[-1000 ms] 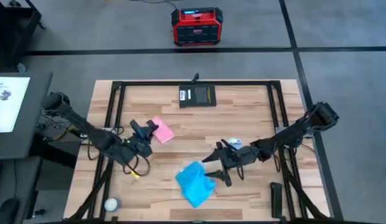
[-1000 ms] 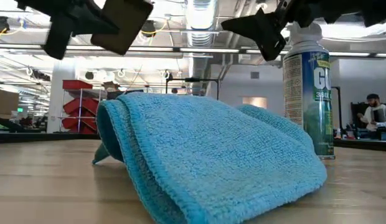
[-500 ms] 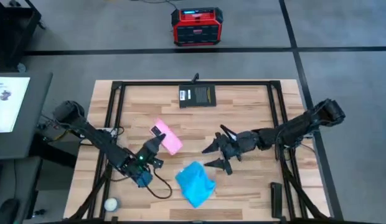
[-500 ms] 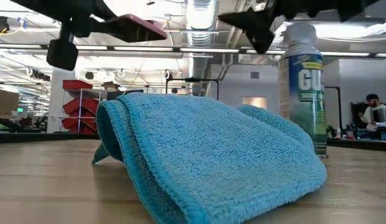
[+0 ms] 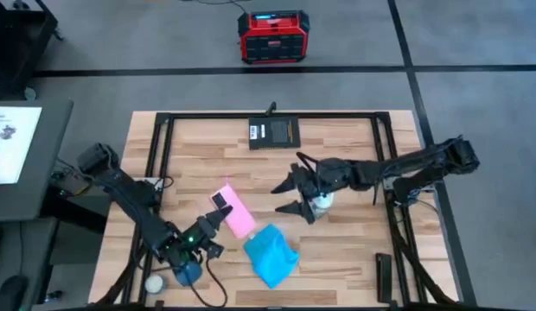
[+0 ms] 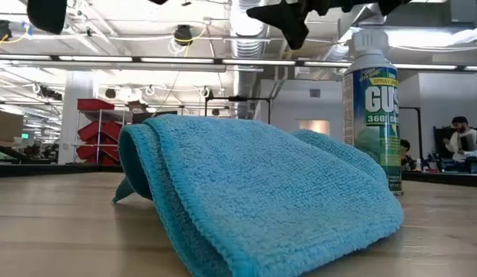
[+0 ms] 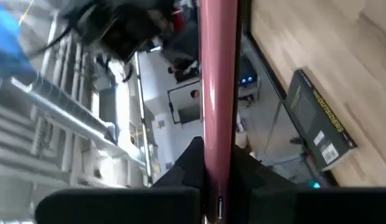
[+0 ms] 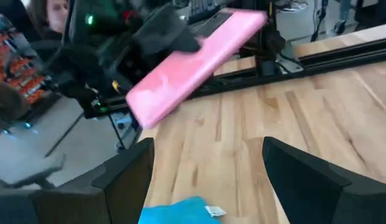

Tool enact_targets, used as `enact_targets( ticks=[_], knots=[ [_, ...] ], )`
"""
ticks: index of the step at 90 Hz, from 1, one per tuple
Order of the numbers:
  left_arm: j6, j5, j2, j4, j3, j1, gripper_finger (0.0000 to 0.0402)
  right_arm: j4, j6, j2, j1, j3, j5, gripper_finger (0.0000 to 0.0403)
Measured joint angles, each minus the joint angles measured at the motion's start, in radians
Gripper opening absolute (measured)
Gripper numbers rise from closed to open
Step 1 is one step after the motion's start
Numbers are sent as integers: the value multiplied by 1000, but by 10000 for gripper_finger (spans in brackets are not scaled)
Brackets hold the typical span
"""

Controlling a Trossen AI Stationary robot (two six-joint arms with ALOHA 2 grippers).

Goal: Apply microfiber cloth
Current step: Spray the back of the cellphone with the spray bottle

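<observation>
The blue microfiber cloth (image 5: 271, 253) lies bunched and folded on the table near the front edge; it fills the low view (image 6: 254, 192), and its white tag (image 8: 213, 211) shows in the right wrist view. Left of the cloth, my left gripper (image 5: 212, 223) is shut on a pink-backed phone (image 5: 234, 211), which is held above the table. My right gripper (image 5: 285, 196) stands open farther back, beside a spray can (image 5: 320, 204). Nothing is between its fingers, and it is clear of the cloth. My left gripper pinches the phone between its two fingers by one long side edge; one finger lies on each flat face. The fingers run across the phone's width. The phone is lifted clear of the table and tilted, its pink back (image 8: 193, 62) showing.
The upright spray can (image 6: 371, 108) stands just behind the cloth, on its right. A black book lies at the far middle of the table. A dark frame (image 5: 156, 173) runs along the table's sides. A small white ball (image 5: 153, 282) sits at the near left corner.
My left gripper has carried the phone toward the table's near edge, closer to the cloth, and the phone has turned in the air. My right gripper has drawn back from the cloth toward the far edge and risen, staying open. The cloth has not moved.
</observation>
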Motion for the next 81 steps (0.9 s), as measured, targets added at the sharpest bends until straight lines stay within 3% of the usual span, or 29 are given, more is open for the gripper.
enact_targets(
  ticks=[24, 43, 81],
  knots=[
    [-90, -29, 101, -197, 66, 16, 6, 31, 58, 100, 22, 76, -136, 285],
    [-92, -29, 101, -199, 107, 7, 6, 7, 102, 248, 19, 157, -235, 286],
    [-88, -29, 101, -218, 114, 2, 6, 5, 123, 356, -50, 328, -374, 286]
  ],
)
